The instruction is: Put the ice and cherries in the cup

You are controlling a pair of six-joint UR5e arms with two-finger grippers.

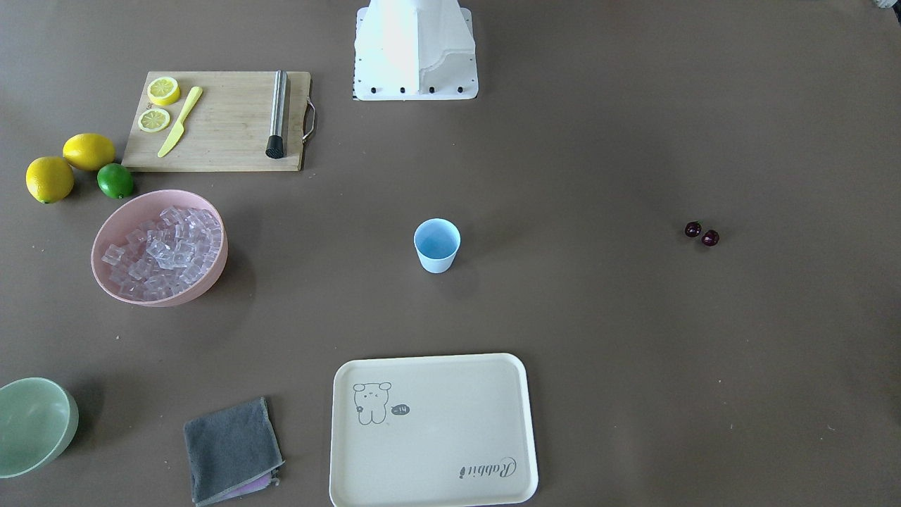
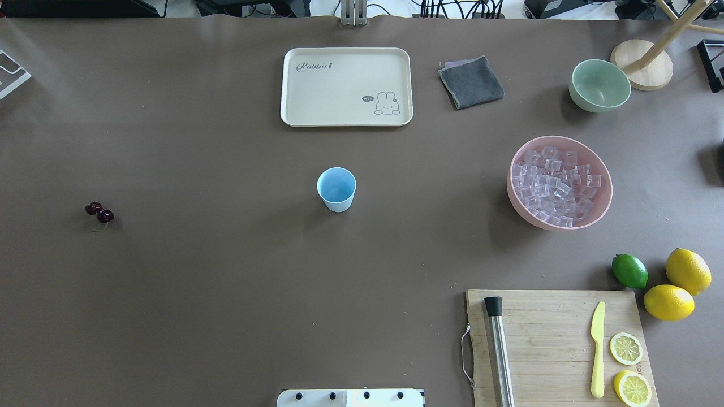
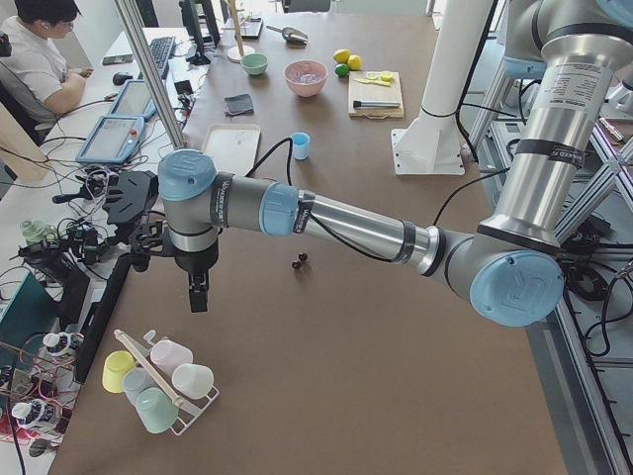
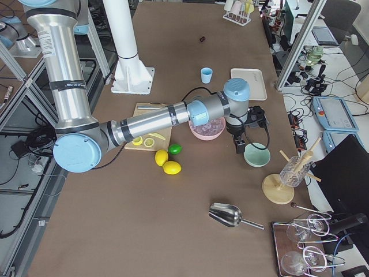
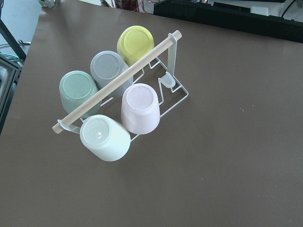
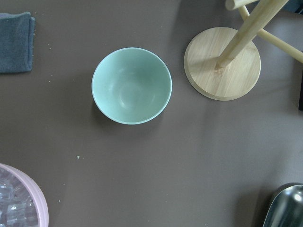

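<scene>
The pale blue cup [image 1: 436, 245] stands upright and empty at the table's middle, also in the overhead view [image 2: 336, 189]. The two dark cherries [image 1: 702, 234] lie together far out on my left side [image 2: 99, 212]. The ice [image 1: 163, 250] fills a pink bowl [image 2: 512, 195] on my right side. My left gripper [image 3: 199, 294] shows only in the exterior left view, hanging above the table beyond the cherries, near a cup rack; I cannot tell if it is open. My right gripper [image 4: 239, 145] shows only in the exterior right view, above the pale green bowl [image 4: 256, 154]; I cannot tell if it is open.
A cream tray [image 2: 346, 86] and a grey cloth [image 2: 470, 82] lie at the far side. A cutting board [image 2: 554, 345] holds a knife, a metal rod and lemon slices, with two lemons and a lime [image 2: 629, 271] beside it. A metal scoop [image 4: 230, 216] and a wooden stand [image 6: 222, 61] are near the right end.
</scene>
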